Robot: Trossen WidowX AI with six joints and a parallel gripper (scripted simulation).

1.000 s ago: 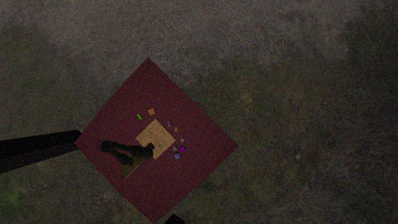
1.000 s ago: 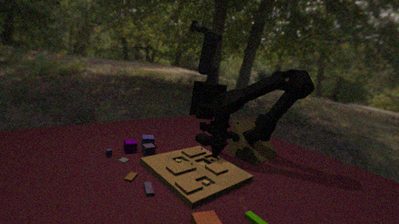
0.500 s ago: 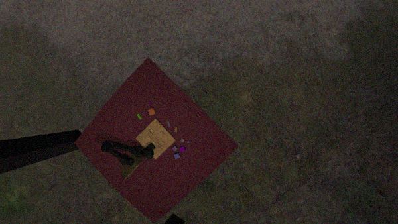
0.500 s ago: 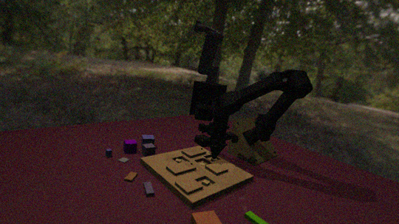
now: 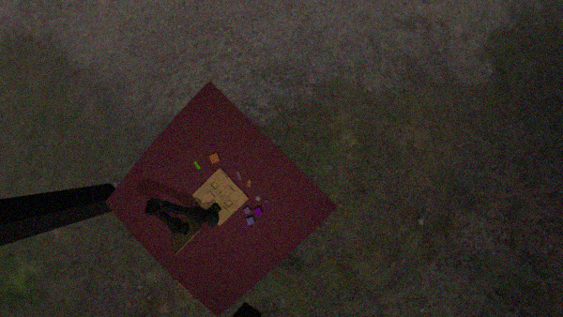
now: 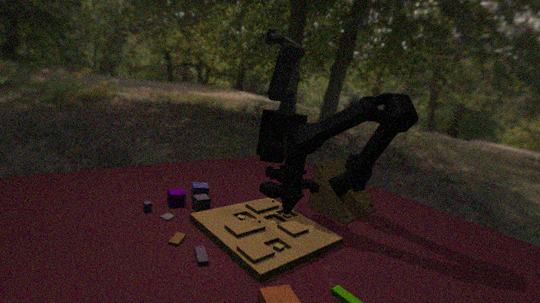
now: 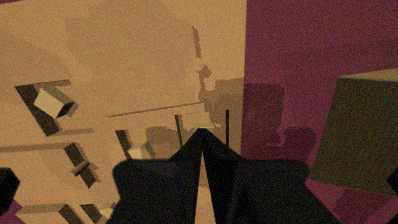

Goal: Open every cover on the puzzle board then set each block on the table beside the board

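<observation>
The wooden puzzle board (image 5: 219,174) (image 6: 321,241) (image 7: 226,35) lies flat on the red table. Raised wooden covers stand on it, among them a back cover (image 6: 262,204), a left cover (image 6: 245,227), a right cover (image 6: 293,227) and a front cover (image 6: 255,252). Wells show beside them. One pale block (image 7: 49,102) sits in an uncovered well, and another pale block (image 7: 140,151) shows in a well left of the fingertips. My gripper (image 6: 289,209) (image 7: 201,132) is shut and empty, fingertips low over the well at the board's arm-side edge. The fingers partly hide that well; its contents are unclear.
An orange cube (image 5: 214,158) (image 6: 280,299) and a green bar (image 5: 197,165) (image 6: 347,297) lie off one side. A purple cube (image 5: 258,211) (image 6: 177,197), a grey bar (image 6: 201,255) and several small pieces lie off another. An olive wedge (image 6: 333,194) (image 7: 355,135) stands by the arm.
</observation>
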